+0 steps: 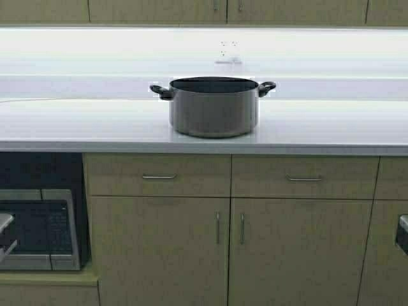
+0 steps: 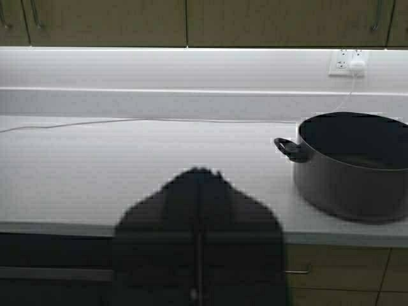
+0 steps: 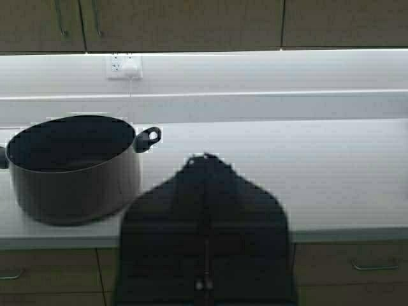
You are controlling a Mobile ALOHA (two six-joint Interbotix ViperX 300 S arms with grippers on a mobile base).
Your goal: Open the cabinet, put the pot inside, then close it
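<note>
High view crops cabinet [image 1: 226,11] doors.

The left gripper [image 2: 199,185] is a matt black, dome-shaped mass split by a thin straight seam. The right gripper [image 3: 205,169] matches it: black, rounded, one central seam.

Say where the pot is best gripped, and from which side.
Grip the pot by its two black loop handles, one gripper from each side. It stands upright and is wide, lidless and round, so the protruding handles likely offer the surest hold.
</note>
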